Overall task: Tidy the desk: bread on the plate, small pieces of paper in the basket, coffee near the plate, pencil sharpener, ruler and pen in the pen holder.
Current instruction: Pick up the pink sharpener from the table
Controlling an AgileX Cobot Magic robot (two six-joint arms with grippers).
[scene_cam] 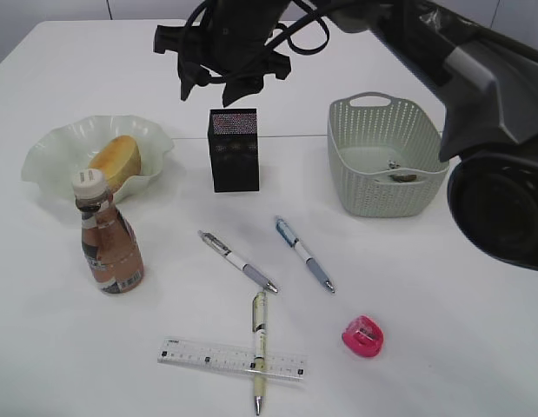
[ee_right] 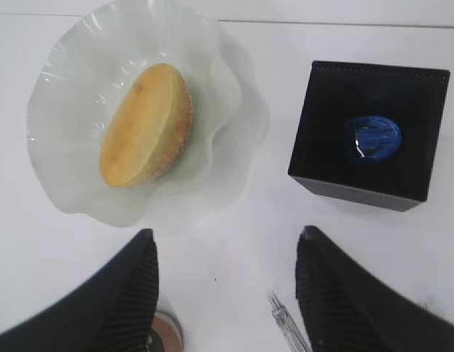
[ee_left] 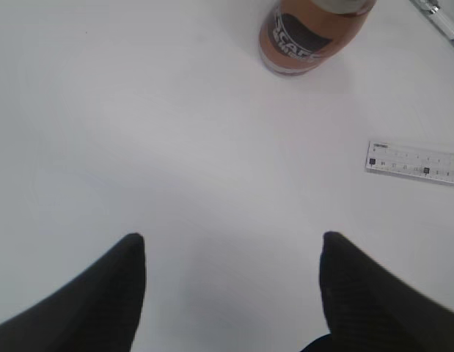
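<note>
Nearest the lens in the right wrist view, the right gripper (ee_right: 225, 293) shows two black, finely ribbed fingers (ee_right: 102, 301) spread wide with nothing between them, hanging over the white table (ee_right: 256, 213). Just beyond sits the square black mesh pen holder (ee_right: 366, 136) with a blue pencil sharpener (ee_right: 373, 138) lying inside, and to its left a frilled translucent plate (ee_right: 61, 176) carrying a golden half-round piece of bread (ee_right: 146, 125). The left gripper (ee_left: 232, 293) likewise stands wide and empty above bare tabletop, with the brown coffee bottle (ee_left: 307, 37) and one end of the clear ruler (ee_left: 414, 163) ahead of it. In the exterior view, the bottle stands just beside the plate; three pens lie loose in front of the holder: a grey pen (scene_cam: 238, 261), a blue pen (scene_cam: 303, 254), and a cream pen (scene_cam: 259, 352) lying across the ruler. A pink pencil sharpener (scene_cam: 364, 337) rests right of them, and the perforated pale green basket (scene_cam: 386, 156) holds small scraps.
</note>
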